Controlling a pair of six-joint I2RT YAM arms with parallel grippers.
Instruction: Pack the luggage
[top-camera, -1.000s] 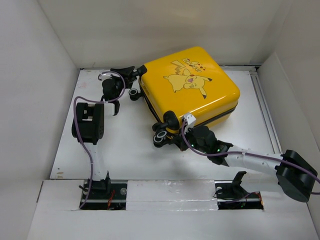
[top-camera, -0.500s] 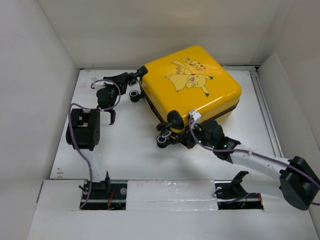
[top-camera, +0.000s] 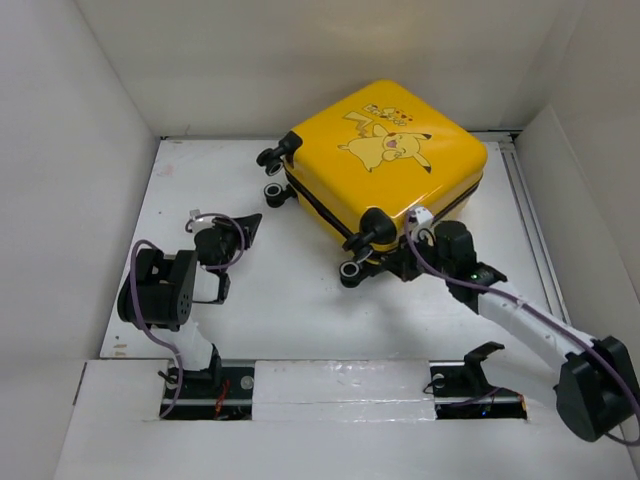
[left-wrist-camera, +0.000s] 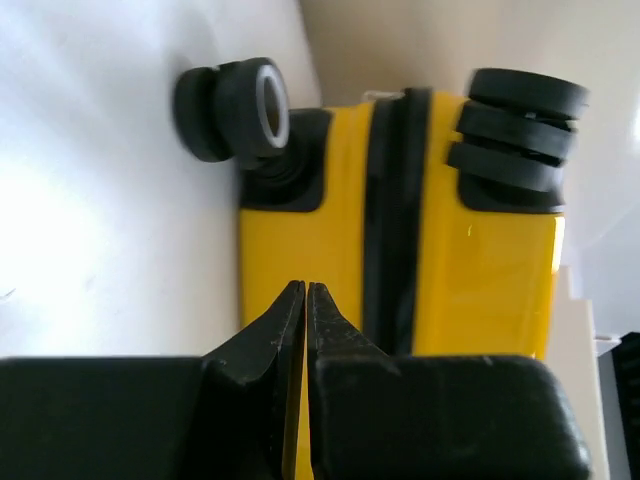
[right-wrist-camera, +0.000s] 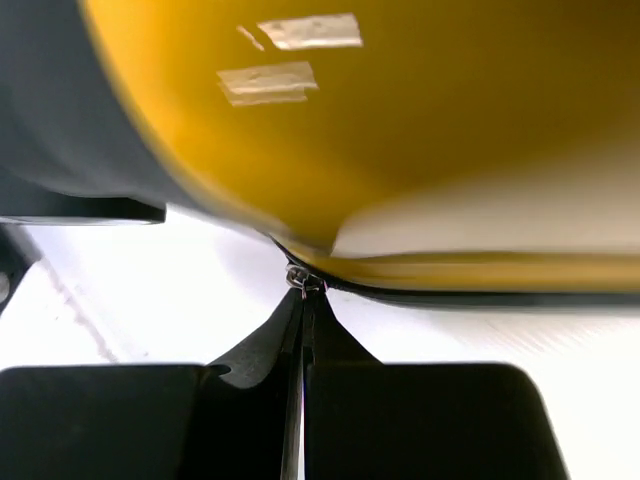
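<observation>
Pikachu suitcase (top-camera: 385, 160): flat, lid down, far-right of table (top-camera: 270, 290). Right end effector (right-wrist-camera: 303, 296): pinched on zipper pull (right-wrist-camera: 302, 278) at near seam. Left end effector (left-wrist-camera: 305, 292): shut, empty, well apart. Risk: small pull slips from tips; unbraced suitcase slides or pivots under zip drag.

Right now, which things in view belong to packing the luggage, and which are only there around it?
For the job:
- luggage, yellow, lid down
- zipper pull on its seam
- right gripper, shut on the zipper pull

Only there:
- left gripper, shut, empty, apart from the luggage
- table
</observation>
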